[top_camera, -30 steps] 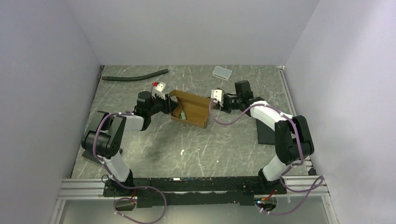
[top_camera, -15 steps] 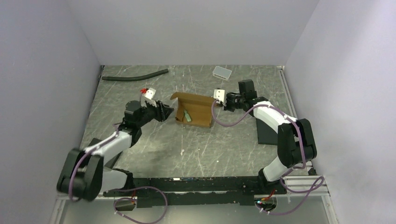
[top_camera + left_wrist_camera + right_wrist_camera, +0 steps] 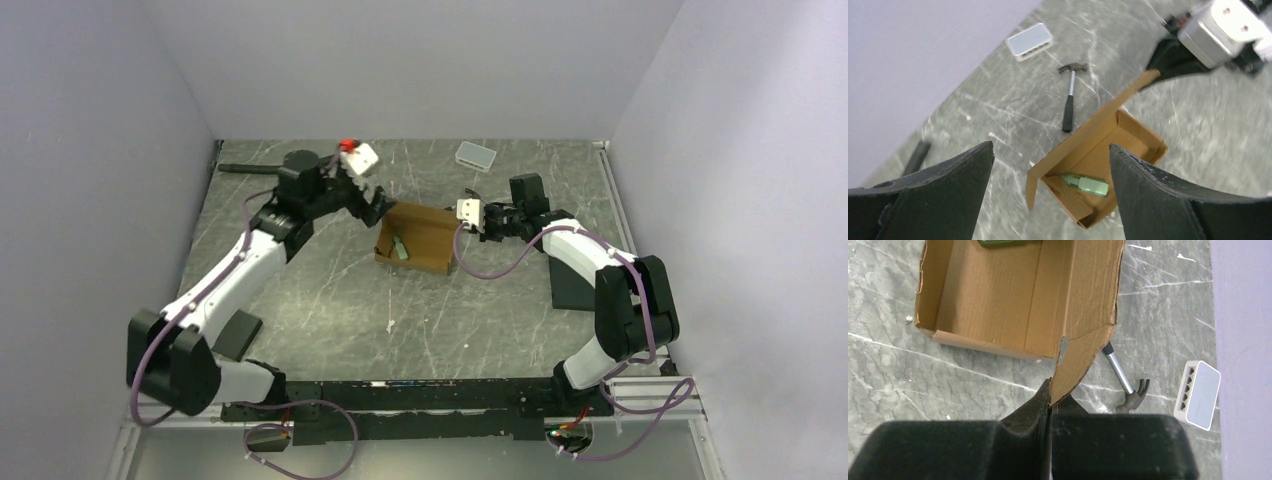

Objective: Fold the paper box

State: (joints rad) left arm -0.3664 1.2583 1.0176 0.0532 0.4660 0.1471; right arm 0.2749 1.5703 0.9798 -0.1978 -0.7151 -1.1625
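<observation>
Near the middle of the table (image 3: 330, 290) we find the paper box (image 3: 418, 238), lying as an open brown tray with its floor down. One long panel stands up along the side that faces the hammer (image 3: 1069, 95), and a loose tab hangs at that panel's left end. A small green object (image 3: 1088, 184) rests on the floor of the tray, close to that end.

Step in hand, as we judge it: the walls are raised but the carton is not closed. The work appears to be at the point of bringing the tall panel and its tabs inward.

Right gripper (image 3: 1049, 399): jaws together, clamped on the paper box at the corner of the tall panel, at the right end. In the wrist view we see the cardboard edge pinched between the two black fingers (image 3: 1028, 410); they touch nothing else.

Left gripper (image 3: 1050, 147): jaws spread wide, holding nothing and touching nothing. It hangs above the left end of the box, looking down into it, clear of the cardboard.

Next move, in our estimate: the left gripper would need to descend to the loose tab from outside and turn it along its crease, while the right grip steadies the panel. The tab must clear the green object, and thin card pushed away from its crease may buckle.

A small white-grey device (image 3: 1029, 41) lies beyond the hammer, well apart from the box.
</observation>
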